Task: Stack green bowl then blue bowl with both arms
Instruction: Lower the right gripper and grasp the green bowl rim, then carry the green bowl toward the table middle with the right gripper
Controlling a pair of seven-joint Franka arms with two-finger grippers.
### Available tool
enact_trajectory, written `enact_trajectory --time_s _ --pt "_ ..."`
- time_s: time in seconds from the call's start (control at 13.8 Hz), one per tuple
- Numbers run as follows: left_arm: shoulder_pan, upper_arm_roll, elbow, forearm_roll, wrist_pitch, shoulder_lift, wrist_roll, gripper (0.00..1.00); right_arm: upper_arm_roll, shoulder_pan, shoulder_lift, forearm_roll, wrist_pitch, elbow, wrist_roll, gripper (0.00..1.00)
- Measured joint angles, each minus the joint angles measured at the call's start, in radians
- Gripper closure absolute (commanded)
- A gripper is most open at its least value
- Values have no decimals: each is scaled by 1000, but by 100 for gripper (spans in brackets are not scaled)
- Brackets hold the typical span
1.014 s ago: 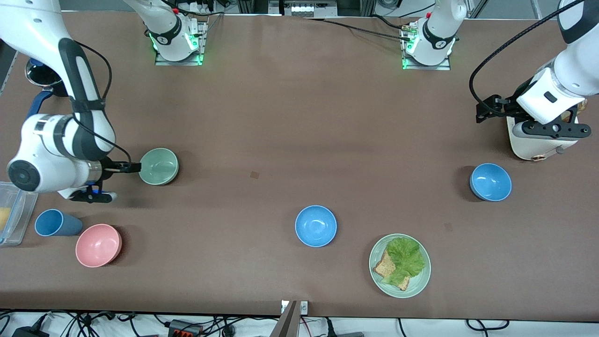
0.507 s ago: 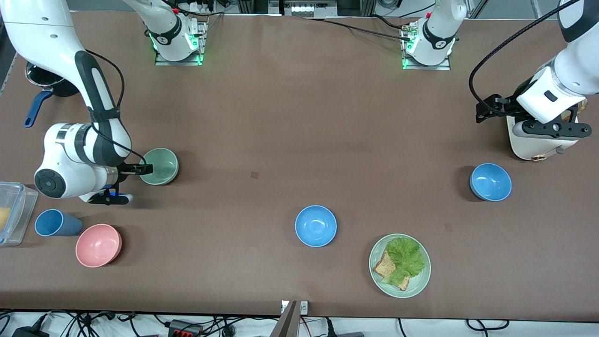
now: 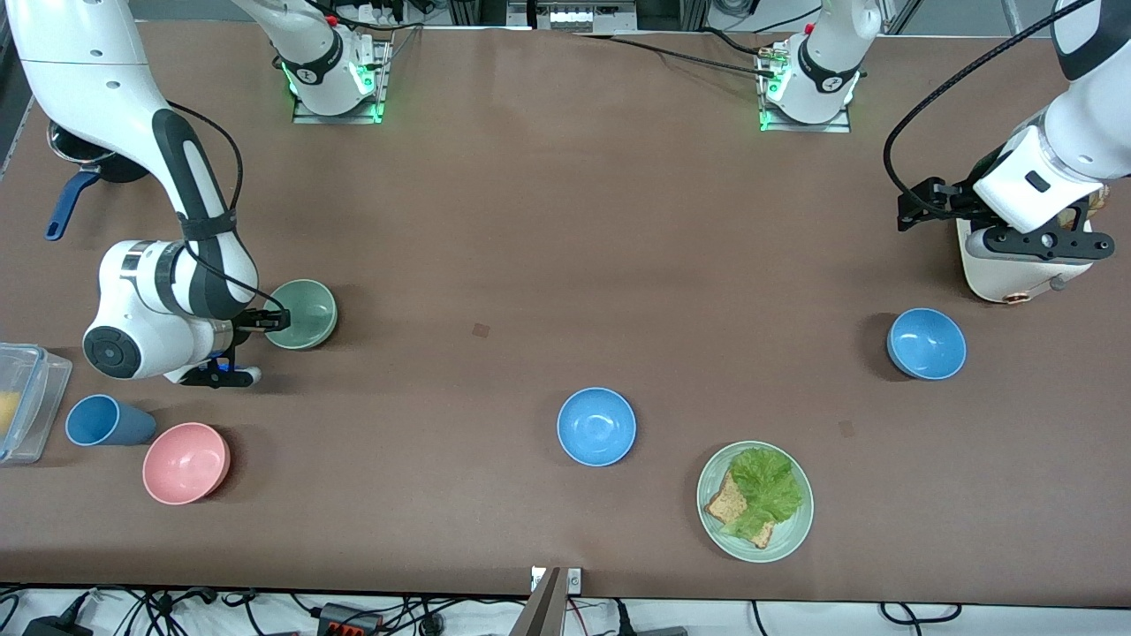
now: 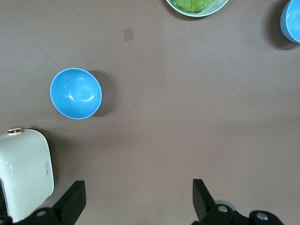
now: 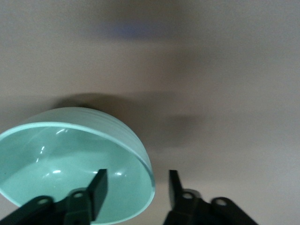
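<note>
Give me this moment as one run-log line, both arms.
right gripper: fingers straddle green bowl rim, not clamped | left gripper: open, waiting above table | blue bowl: untouched

Four bowls [image 3: 301,314] (two blue [image 3: 596,427]), one plate [image 3: 711,521], one cup [image 3: 97,420].

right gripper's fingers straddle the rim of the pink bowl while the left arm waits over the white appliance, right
Not quite: the right gripper has its fingers straddling the rim of the green bowl, not the pink bowl; the right wrist view shows it. The left gripper does wait over the white appliance.
</note>
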Motion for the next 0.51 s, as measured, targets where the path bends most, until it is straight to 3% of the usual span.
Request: enact_trajectory --time_s 0.14,0.22,0.51 --pt "0 0 0 0 -2 2 0 0 0 0 8 0 0 0 0 96" --pt "0 0 0 0 -2 3 0 0 0 0 10 0 0 0 0 100" --pt "3 0 0 0 -2 3 0 0 8 3 6 2 -19 12 -2 100"
